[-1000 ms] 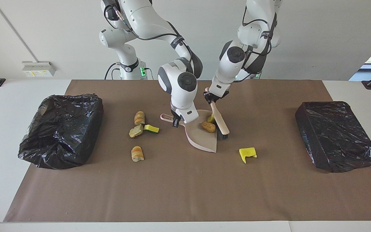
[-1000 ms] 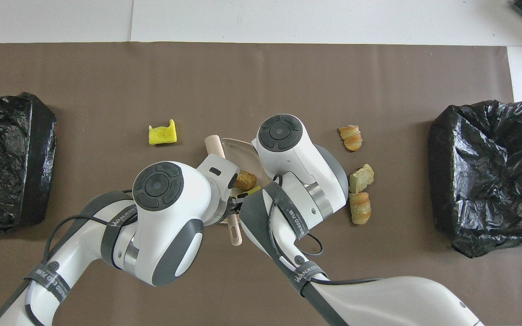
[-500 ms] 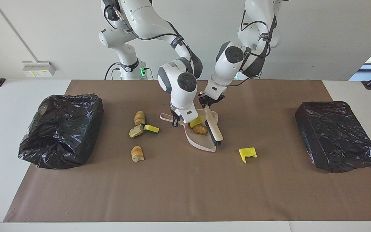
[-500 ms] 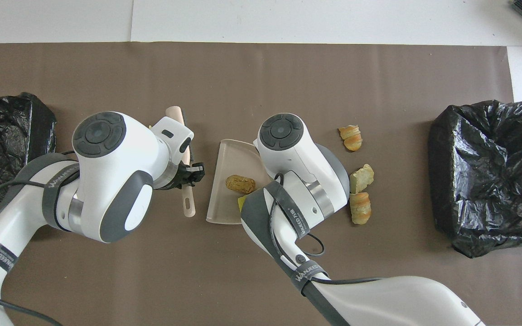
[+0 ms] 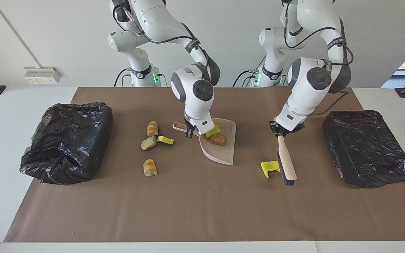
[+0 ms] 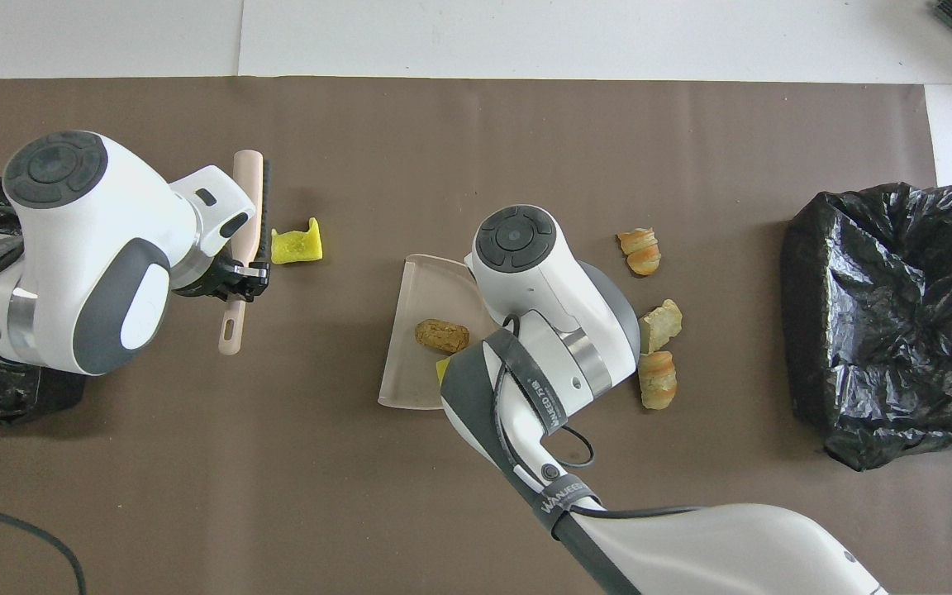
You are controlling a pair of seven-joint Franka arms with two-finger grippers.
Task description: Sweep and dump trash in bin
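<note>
Covering most of the surface was a brown mat, with one black bin at the right arm's end and another black bin at the left arm's end. Between them lay the pink dustpan; the right gripper was clamped on its handle, and two pieces of trash rested in the pan. The left gripper was closed on the handle of the brush, whose bristles stood just beside a yellow foam piece, on the side toward the left arm's end. Four more scraps lay on the mat toward the right arm's end, beside the pan's handle. Probably the risk was this: the foam piece was well apart from the pan, so a fast stroke could make it roll past the pan's mouth. Also, if the pan tilted, the two pieces inside could slide out.
</note>
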